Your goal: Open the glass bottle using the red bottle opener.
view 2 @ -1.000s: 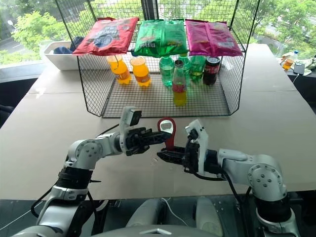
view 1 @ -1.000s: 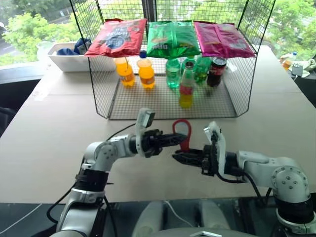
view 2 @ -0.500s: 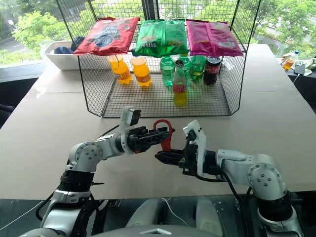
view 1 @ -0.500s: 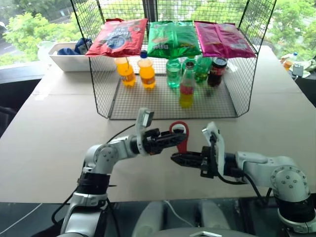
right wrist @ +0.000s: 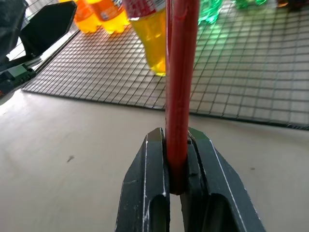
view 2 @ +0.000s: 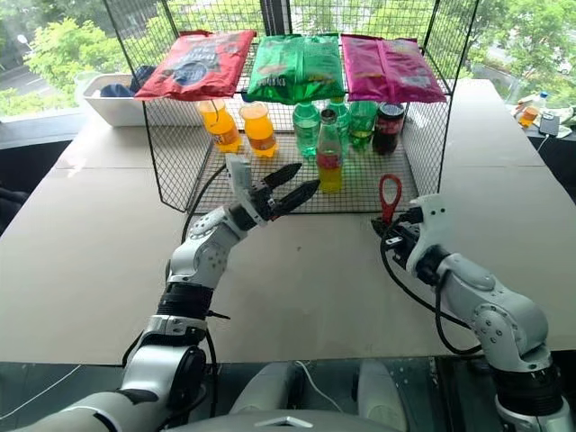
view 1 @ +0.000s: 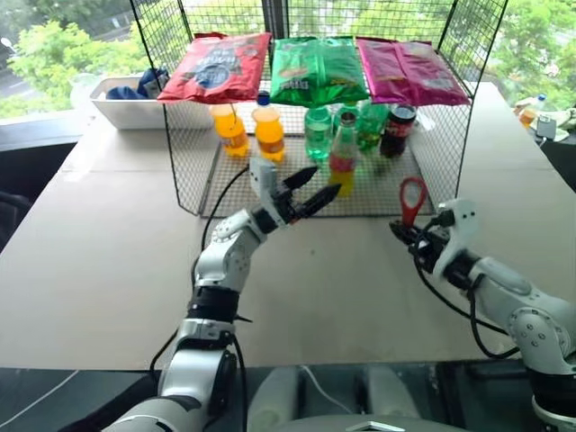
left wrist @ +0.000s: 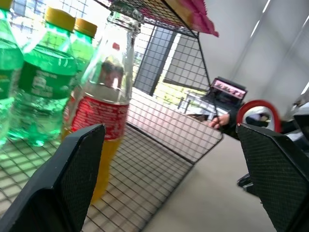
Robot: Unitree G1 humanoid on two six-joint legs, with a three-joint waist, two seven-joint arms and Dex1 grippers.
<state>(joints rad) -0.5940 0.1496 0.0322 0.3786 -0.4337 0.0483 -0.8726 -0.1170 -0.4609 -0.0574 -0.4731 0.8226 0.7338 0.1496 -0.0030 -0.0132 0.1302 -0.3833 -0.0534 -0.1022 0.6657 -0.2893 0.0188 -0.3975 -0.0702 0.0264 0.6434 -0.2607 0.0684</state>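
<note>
**Opener held upright, bottle in the wire rack**

Trees fill the windows behind a pale table that carries a black wire rack. On the rack's top shelf lie three snack bags: red, green and pink; their printing is too small to read. On the rack's floor stand two orange bottles with blue caps, green bottles, a dark cola bottle with a red label, and the glass bottle. The glass bottle stands upright near the front edge of the rack floor, yellow drink below a red label band; white lettering runs round the band in the left wrist view but cannot be made out. A white tub sits on the table to the left of the rack.

The left gripper is raised in front of the rack, fingers spread wide and empty, pointing toward the glass bottle, just short of it. In its wrist view the bottle stands close beyond one finger.

The right gripper is over the table, in front of the rack's right corner, well apart from the bottle. Its fingers are clamped on the handle of the opener, which stands upright with its ring head on top.
</note>
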